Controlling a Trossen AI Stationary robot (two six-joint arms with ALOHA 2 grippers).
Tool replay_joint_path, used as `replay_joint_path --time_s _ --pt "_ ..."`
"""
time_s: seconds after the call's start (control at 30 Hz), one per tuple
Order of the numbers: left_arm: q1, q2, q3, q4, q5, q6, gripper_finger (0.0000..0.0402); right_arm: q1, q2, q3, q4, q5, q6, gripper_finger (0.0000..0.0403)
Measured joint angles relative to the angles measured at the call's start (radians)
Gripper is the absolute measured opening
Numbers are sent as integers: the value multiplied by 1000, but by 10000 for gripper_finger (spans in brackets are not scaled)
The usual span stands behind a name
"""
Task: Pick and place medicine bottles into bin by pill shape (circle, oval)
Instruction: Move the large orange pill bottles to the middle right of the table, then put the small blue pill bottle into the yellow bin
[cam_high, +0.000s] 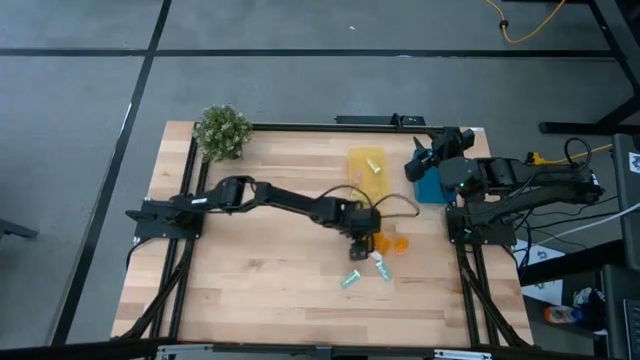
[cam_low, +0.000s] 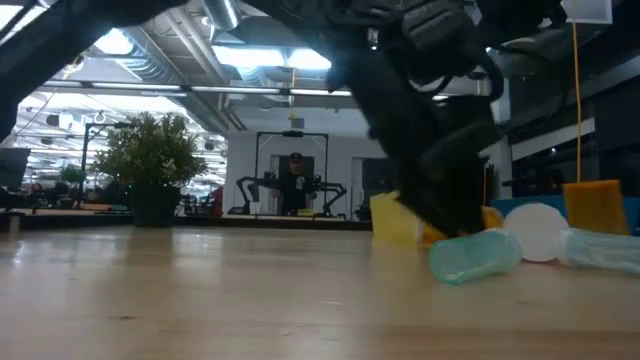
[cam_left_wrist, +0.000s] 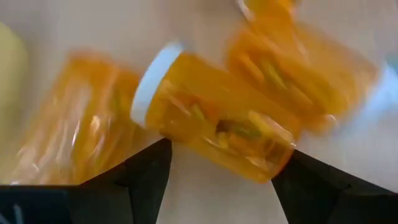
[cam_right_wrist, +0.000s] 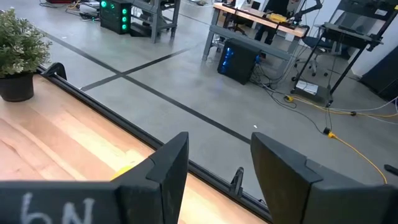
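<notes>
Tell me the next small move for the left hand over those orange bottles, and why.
Probably keep the grip and lift a touch. The left hand has gripped the translucent orange pill bottle with the white cap, which lies on its side between the two dark fingers. Other orange bottles lie close beside it, so keep the move short. The right hand waits, open, by the table's far edge.

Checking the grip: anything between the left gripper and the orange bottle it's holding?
Nothing visible. The left gripper is closed on the orange bottle, holding it. Two more orange bottles crowd close behind it.
</notes>
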Motion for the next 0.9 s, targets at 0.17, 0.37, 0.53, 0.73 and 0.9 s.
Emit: replay_joint_path --time_s 0.17,0.37,0.53,0.73,0.9 --pt "39 13 72 92 11 4 254 0 0 0 -1 0 -1 177" --pt "52 -84 95 -144 25 61 254 0 -14 0 -47 -17 10 177" --pt "43 -190 93 -509 -25 128 254 0 -44 0 -126 -135 114 177" --pt "32 -302 70 -847 -114 160 254 0 -57 1 -308 -282 346 177" --pt "24 -423 -97 -886 -114 186 254 7 -46 -36 -317 -465 448 177"
